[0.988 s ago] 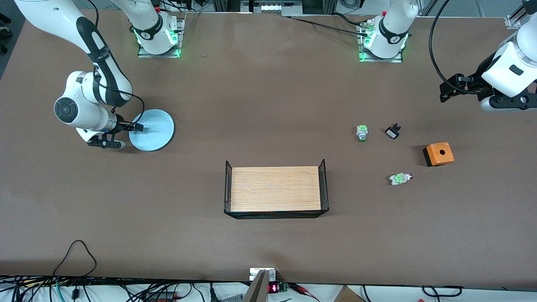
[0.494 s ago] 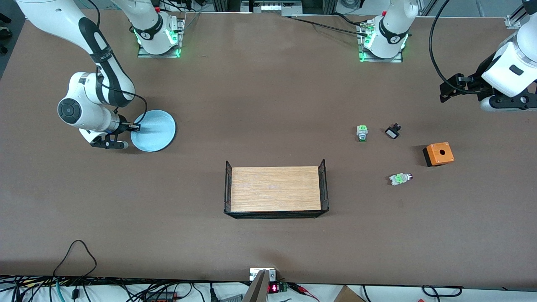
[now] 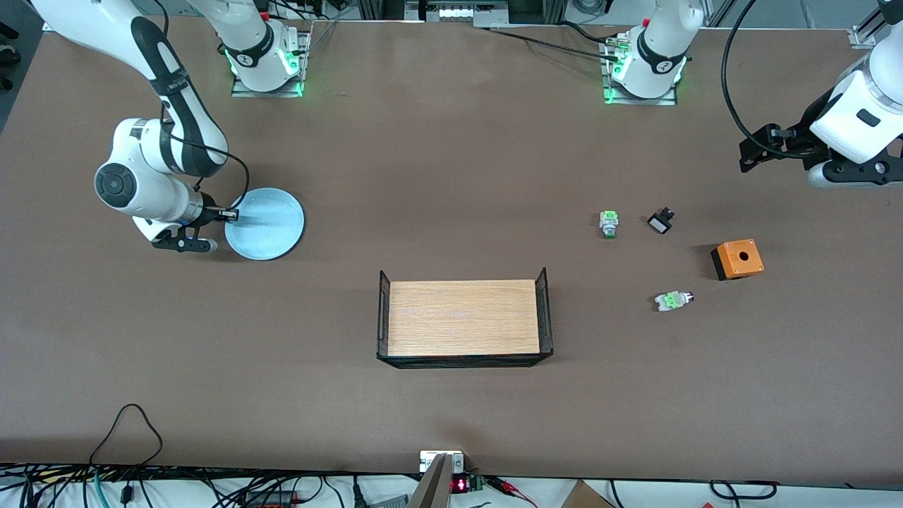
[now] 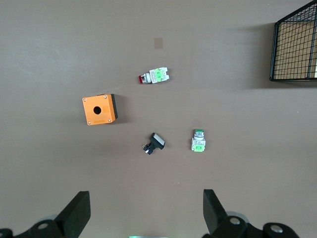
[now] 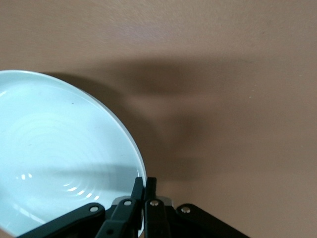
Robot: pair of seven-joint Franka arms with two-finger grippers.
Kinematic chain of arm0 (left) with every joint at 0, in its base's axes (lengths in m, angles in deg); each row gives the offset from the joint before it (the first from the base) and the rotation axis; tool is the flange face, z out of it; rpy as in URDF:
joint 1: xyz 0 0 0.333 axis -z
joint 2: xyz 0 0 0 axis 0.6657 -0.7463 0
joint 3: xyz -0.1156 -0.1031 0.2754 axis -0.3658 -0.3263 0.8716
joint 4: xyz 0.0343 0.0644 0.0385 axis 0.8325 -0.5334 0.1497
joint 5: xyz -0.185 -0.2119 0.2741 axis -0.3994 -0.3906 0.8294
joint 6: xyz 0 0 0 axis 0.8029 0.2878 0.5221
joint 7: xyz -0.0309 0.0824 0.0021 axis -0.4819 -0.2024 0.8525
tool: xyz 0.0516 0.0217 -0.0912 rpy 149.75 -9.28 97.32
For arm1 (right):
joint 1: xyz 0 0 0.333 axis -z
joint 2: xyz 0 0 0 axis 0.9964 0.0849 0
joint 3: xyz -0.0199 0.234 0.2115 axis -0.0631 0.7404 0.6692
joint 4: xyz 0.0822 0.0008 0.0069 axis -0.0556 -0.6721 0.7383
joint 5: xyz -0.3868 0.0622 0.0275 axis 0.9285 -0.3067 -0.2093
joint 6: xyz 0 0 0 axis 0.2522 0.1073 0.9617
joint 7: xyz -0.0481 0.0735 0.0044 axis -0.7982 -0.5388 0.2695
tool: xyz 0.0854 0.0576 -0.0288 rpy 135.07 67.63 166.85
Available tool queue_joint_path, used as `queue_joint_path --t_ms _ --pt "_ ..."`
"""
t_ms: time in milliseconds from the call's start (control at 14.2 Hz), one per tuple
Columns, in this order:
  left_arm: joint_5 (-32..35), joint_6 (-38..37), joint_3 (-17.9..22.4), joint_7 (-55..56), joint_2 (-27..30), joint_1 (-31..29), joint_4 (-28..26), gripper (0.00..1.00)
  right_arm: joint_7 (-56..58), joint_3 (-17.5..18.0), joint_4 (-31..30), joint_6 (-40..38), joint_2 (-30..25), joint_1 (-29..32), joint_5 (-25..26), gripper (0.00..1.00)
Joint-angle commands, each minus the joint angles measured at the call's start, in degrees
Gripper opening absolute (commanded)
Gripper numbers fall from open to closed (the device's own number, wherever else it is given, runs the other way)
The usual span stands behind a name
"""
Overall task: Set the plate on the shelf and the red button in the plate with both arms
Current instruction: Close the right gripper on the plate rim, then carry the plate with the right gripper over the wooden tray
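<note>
Two things matter to me here: the light-blue plate and the red button. My right hand is clamped on the plate's rim at the edge toward the right arm's end of the table, both fingers pinched together across the thin lip, and the plate's shadow suggests that side is tipped slightly off the table.

With such a narrow bite on a glossy rim, I'd lift slowly and keep the plate close to level, since it could swing or slip out. I take the wooden tray with black mesh ends to be where it goes.

My left hand waits, fingers wide apart, high over the left arm's end of the table. Below it lie the red button on its side, a green-tipped button, a black-and-white switch and an orange box, all apart from one another.
</note>
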Motion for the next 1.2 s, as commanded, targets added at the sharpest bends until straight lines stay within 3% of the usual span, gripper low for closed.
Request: queue_joint_path --t_ms 0,282,564,1129 --pt "-0.2 -0.9 0.1 -1.0 -0.8 -0.2 1.7 1.0 -1.1 1.4 1.2 -5.4 -4.2 0.6 -1.1 0.0" --pt "-0.2 -0.9 0.1 -1.0 -0.7 -0.2 1.7 1.0 -2.7 3.0 10.5 -20.3 -7.3 0.3 -9.3 0.0" --pt "-0.2 -0.9 0.1 -1.0 -0.7 -0.2 1.7 1.0 -10.2 3.5 19.7 -29.4 -9.0 -1.8 -10.6 0.0" --pt "-0.2 -0.9 0.1 -1.0 -0.8 -0.2 1.7 1.0 -37.5 3.5 29.0 -32.0 -9.4 -12.9 -18.3 0.0"
